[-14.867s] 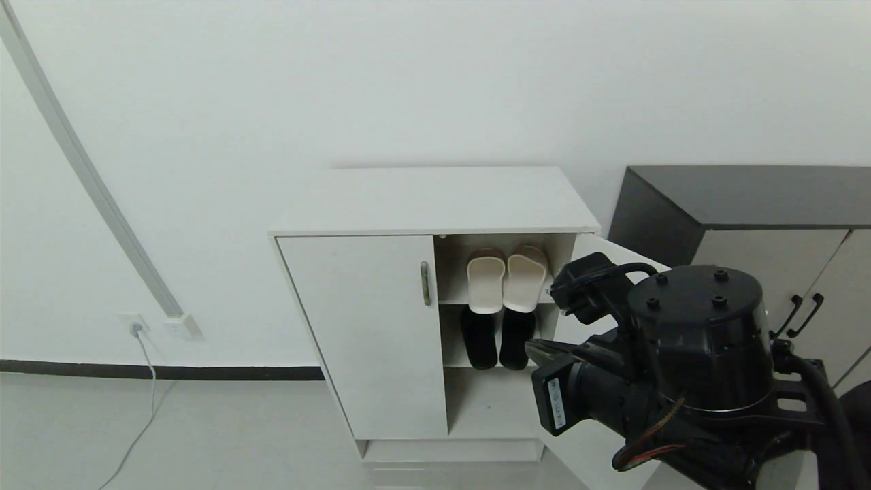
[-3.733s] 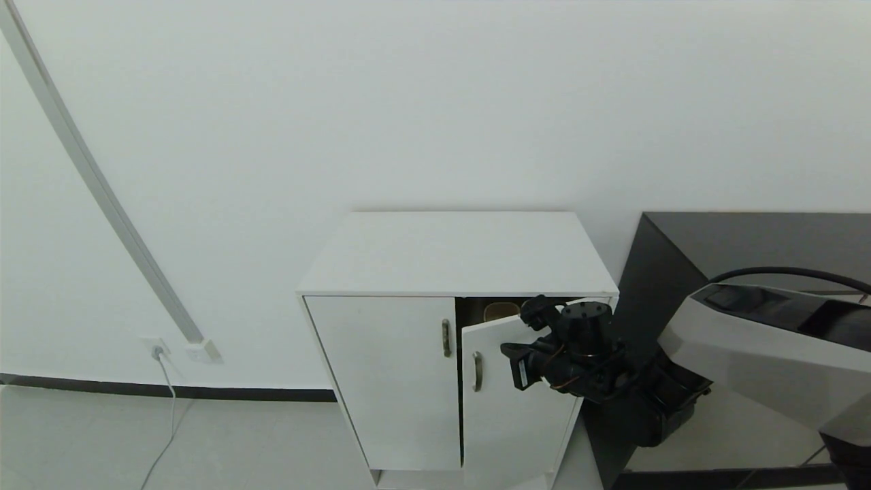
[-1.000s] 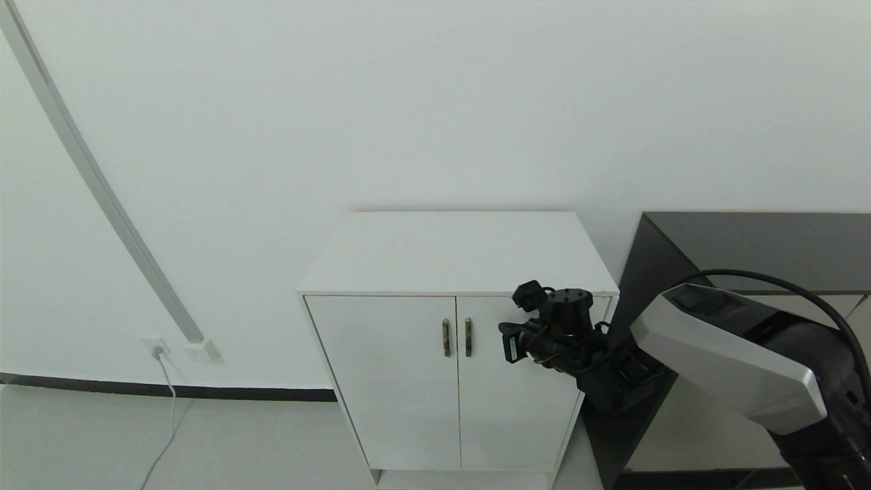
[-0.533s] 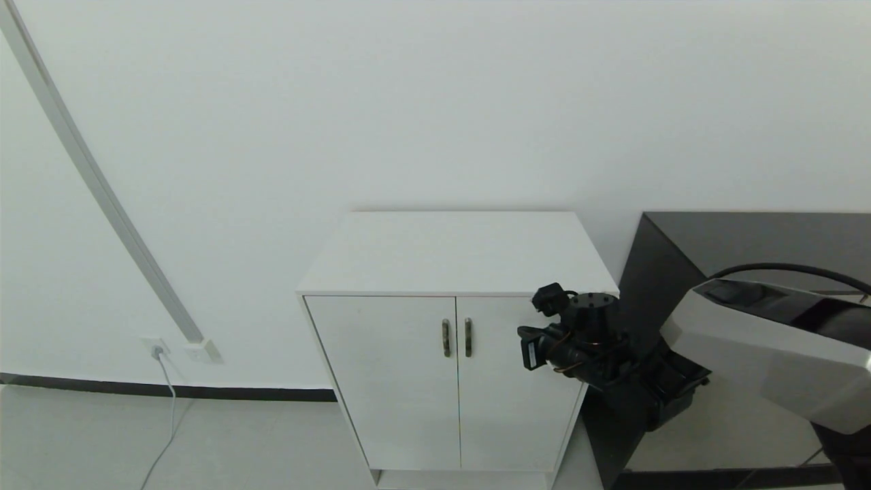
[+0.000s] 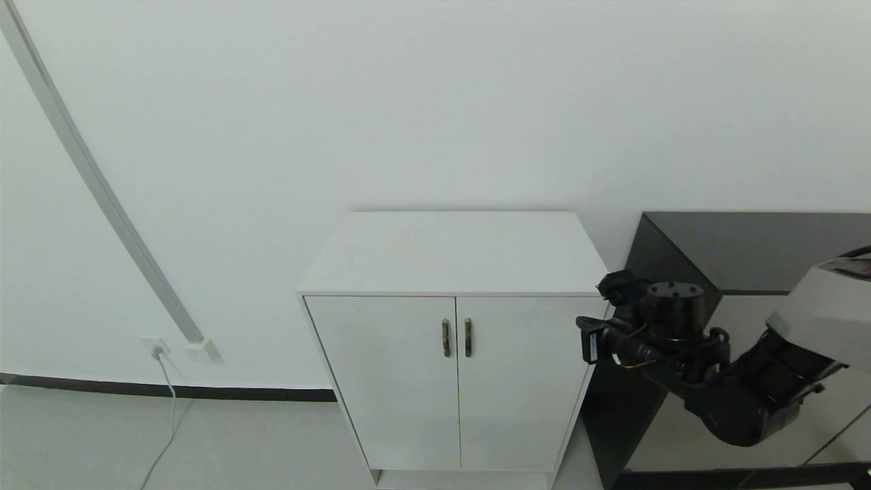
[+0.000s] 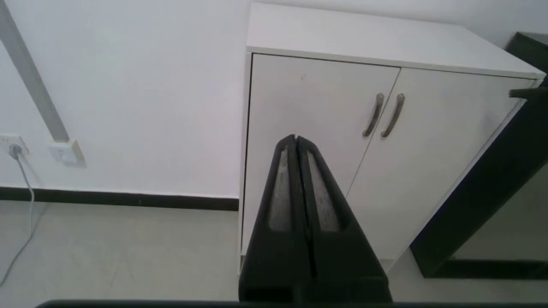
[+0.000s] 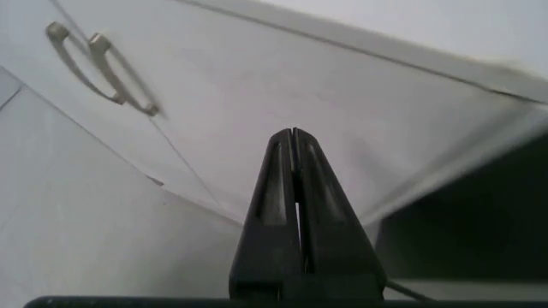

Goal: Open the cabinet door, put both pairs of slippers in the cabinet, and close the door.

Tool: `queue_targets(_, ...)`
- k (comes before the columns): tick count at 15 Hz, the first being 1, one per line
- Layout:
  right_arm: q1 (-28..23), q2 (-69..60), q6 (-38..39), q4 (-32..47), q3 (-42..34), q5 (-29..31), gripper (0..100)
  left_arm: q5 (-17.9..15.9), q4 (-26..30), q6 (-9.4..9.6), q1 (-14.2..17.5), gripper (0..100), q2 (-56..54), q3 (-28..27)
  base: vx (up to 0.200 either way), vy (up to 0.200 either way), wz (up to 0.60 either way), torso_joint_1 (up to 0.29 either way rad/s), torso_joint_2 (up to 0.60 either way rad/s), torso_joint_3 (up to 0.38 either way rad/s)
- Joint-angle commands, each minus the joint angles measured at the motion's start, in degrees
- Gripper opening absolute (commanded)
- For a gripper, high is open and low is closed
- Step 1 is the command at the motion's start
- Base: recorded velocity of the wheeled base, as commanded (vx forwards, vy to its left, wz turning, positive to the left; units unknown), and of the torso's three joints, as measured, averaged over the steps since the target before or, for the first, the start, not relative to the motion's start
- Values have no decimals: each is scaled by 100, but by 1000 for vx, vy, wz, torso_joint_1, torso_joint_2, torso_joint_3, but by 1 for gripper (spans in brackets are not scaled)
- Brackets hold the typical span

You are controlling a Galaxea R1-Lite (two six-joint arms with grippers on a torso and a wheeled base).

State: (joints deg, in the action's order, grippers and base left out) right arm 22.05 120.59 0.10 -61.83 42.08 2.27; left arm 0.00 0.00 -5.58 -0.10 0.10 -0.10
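The right hand (image 7: 294,137), fingers pressed together and holding nothing, hangs near the upper right front corner of the white cabinet (image 5: 449,252). It is by the edge where the cabinet meets a dark sideboard (image 5: 748,245), and stands clear of the door. The left hand (image 6: 296,141), likewise closed and empty, faces the cabinet front from well back, with open floor (image 5: 204,442) between. The left door (image 5: 381,381) and right door (image 5: 517,381) lie flush shut, their metal handles (image 5: 467,337) side by side at the middle seam. Behind is a white wall (image 5: 435,102), and a socket (image 5: 155,348) with a cable (image 5: 167,422) sits low on the left.
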Motion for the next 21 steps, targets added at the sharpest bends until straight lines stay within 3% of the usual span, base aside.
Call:
queue_targets(1, -254, -835, -19, 4, -570, 397, 0, 0, 0, 5, 1, 0, 8, 1, 0, 0, 0, 0, 0, 0)
queue_targets(5, -931, -1407, -282, 13, -1158, 1171, 0, 0, 0, 5, 1, 0, 8, 1, 0, 0, 0, 0, 0, 0)
queue_targets(9, -1529, -2101, -493, 13, -1835, 1223, 0, 0, 0, 5, 1, 0, 8, 1, 0, 0, 0, 0, 0, 0)
queue_targets(17, -1854, -3709, -774, 154, -2916, 1197, 0, 0, 0, 5, 1, 0, 8, 1, 0, 0, 0, 0, 0, 0)
queue_targets(21, -1863, -5001, -774, 1077, -3241, 1065, 0, 0, 0, 5, 1, 0, 8, 1, 0, 0, 0, 0, 0, 0)
